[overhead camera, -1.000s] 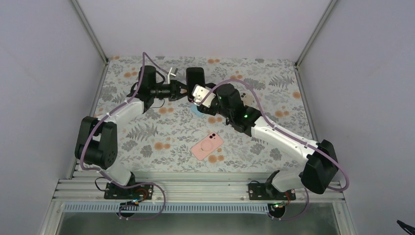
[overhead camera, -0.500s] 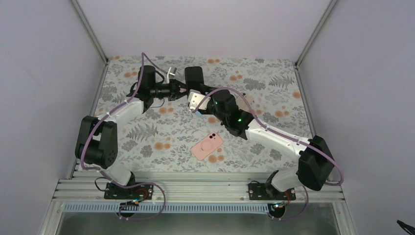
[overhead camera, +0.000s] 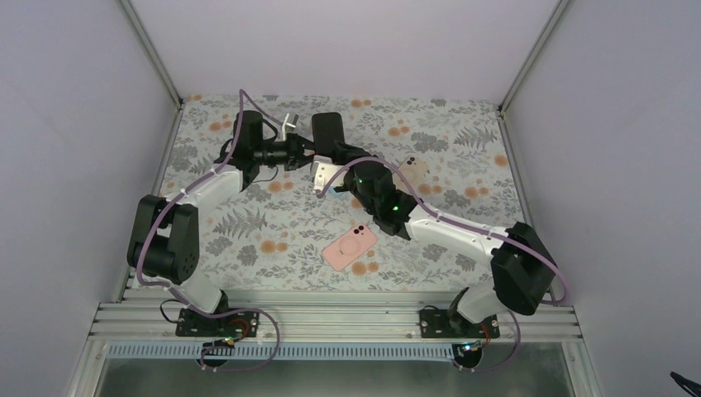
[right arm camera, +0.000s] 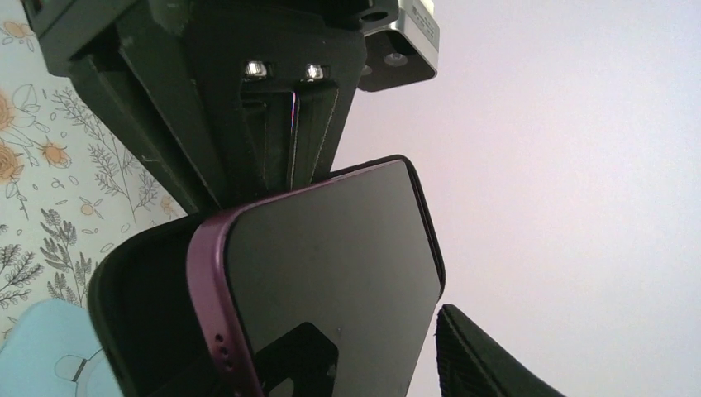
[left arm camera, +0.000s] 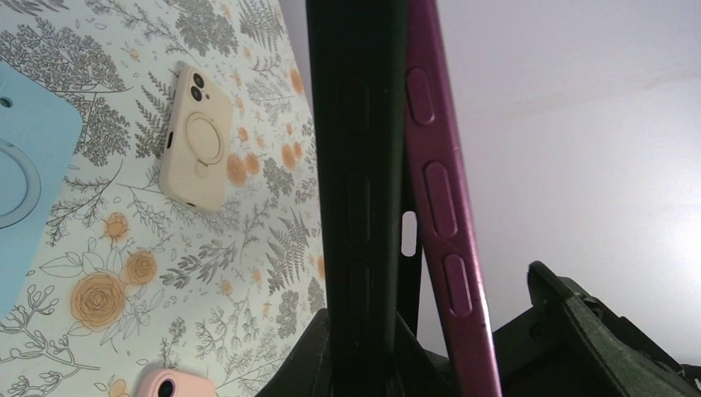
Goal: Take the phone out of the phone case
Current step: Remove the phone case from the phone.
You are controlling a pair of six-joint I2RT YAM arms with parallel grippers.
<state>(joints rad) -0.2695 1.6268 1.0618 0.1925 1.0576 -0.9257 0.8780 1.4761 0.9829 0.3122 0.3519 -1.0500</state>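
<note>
We list: phone part-peeled from phone case, left fingers clamped on the case, right fingers spread alongside, full removal outstanding.

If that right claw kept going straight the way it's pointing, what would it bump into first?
The right gripper would most likely meet the purple phone, partly out of the black case that the left gripper holds; depth is unclear.

Floral table under pink case, beige case, blue case
</note>
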